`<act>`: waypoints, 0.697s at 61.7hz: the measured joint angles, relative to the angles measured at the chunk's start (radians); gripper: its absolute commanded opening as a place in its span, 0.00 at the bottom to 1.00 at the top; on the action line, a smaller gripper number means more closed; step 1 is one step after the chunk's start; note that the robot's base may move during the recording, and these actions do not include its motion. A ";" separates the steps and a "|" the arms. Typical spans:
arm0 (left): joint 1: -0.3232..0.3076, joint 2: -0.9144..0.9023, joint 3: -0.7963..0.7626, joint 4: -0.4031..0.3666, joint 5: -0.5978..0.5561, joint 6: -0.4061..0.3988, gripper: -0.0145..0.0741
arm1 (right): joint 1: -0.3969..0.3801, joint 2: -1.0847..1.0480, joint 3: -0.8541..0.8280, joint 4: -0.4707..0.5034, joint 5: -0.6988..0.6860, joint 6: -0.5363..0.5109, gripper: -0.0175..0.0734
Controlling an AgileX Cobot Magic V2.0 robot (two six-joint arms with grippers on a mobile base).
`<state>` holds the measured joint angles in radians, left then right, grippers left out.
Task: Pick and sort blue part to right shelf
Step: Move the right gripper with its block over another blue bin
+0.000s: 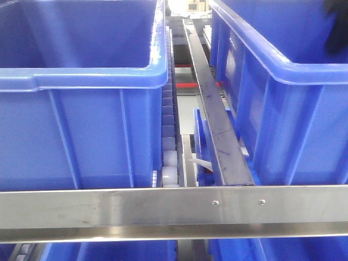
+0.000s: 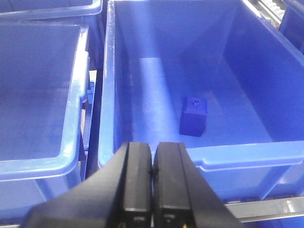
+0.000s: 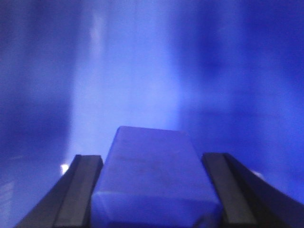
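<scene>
In the right wrist view a blue block-shaped part (image 3: 154,175) fills the space between my right gripper's (image 3: 154,190) black fingers (image 3: 78,190), and both fingers lie against its sides. Blurred blue crate surface surrounds it. My left gripper (image 2: 152,166) is shut and empty, hovering over the near rim of a large blue crate (image 2: 247,154). A second small blue part (image 2: 194,116) lies on that crate's floor. The front view shows the right shelf's steel front rail (image 1: 163,212), its white rollers (image 1: 169,163) and two blue crates (image 1: 81,109) (image 1: 283,109).
A steel divider bar (image 1: 217,119) runs back between the two crates. A dark shape (image 1: 338,27) shows at the top right over the right crate. Another blue crate (image 2: 38,95) stands to the left in the left wrist view.
</scene>
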<state>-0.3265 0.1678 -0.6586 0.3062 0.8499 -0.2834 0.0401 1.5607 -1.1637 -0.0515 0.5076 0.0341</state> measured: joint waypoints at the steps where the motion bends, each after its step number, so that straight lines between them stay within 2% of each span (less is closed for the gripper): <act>1: 0.000 0.000 0.000 0.000 0.000 0.000 0.30 | 0.000 0.014 -0.005 -0.004 -0.002 0.000 0.40; 13: 0.000 0.000 0.000 0.000 0.000 0.000 0.30 | 0.000 0.173 -0.057 -0.041 -0.040 -0.002 0.40; 17: 0.000 0.000 0.000 0.000 0.000 0.000 0.30 | 0.000 0.205 -0.067 -0.045 -0.045 -0.002 0.43; 21: 0.000 0.000 0.000 0.000 0.000 0.000 0.30 | 0.000 0.227 -0.076 -0.045 -0.046 -0.002 0.51; 31: 0.000 0.000 0.000 0.000 0.000 0.000 0.30 | 0.000 0.232 -0.080 -0.047 -0.049 -0.004 0.82; 38: 0.000 0.000 0.000 0.000 0.000 0.000 0.30 | 0.000 0.214 -0.080 -0.051 -0.031 -0.004 0.83; 43: 0.000 0.000 0.000 0.000 0.000 0.000 0.30 | 0.000 0.175 -0.080 -0.051 -0.013 -0.004 0.79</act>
<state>-0.3265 0.1678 -0.6586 0.3062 0.8499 -0.2839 0.0401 1.7362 -1.2439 -0.1026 0.4943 0.0304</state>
